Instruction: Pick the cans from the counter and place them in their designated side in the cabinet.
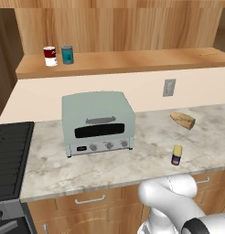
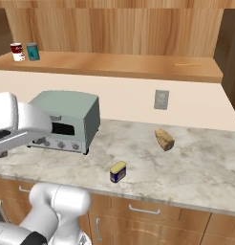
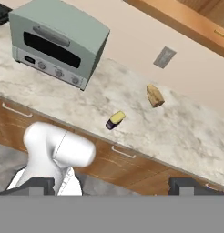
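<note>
One blue can [image 1: 177, 155] near the counter's [image 1: 132, 160] front edge; one teal can [image 1: 67, 54] on the cabinet's [image 1: 132, 61] left end; fingers [image 3: 114, 186] released.

- A cream wall [image 1: 109, 89] runs behind the worktop, with a grey wall outlet [image 1: 168, 87] set in it.
- Light wooden drawers [image 2: 153, 217] with metal handles sit under the stone top.
- A black stove top [image 1: 9, 155] lies at the left end.
- A mint-green toaster oven [image 1: 97, 122] stands near the wall.
- Vertically grained wood panelling [image 1: 119, 27] covers the upper wall.
- Grey floor [image 3: 9, 157] shows below the drawers.
</note>
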Controlling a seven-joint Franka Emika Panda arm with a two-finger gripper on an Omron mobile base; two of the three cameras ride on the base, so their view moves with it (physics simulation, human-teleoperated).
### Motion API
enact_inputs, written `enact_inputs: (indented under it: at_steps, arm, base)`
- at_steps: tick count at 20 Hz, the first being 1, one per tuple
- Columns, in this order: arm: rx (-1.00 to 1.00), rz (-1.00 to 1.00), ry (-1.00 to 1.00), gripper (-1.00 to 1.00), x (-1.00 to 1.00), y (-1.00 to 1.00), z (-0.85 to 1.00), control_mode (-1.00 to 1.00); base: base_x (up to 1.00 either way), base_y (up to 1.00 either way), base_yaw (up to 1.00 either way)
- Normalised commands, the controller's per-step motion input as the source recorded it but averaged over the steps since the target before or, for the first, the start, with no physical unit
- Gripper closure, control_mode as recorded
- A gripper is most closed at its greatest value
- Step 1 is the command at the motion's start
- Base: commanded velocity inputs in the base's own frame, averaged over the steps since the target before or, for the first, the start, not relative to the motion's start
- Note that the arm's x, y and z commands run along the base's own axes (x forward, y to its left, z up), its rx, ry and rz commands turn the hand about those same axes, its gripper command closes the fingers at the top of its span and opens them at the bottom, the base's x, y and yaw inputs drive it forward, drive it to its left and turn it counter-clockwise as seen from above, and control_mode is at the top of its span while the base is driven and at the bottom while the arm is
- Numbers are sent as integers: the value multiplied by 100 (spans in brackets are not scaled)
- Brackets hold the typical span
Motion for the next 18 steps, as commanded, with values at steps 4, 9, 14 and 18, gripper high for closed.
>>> enact_inputs:
  at_steps: [4, 9, 14, 18]
  arm:
    - [2, -18, 11, -100, -3, -7, -6, -100]
    - [9, -10, 4, -100, -16, -20, -10, -100]
    - [9, -2, -7, -100, -11, -10, -6, -100]
    - [2, -6, -8, -100, 1, 0, 0, -100]
  base:
    - [0, 0, 0]
    - [0, 0, 0]
    - [0, 0, 0]
    - [0, 0, 0]
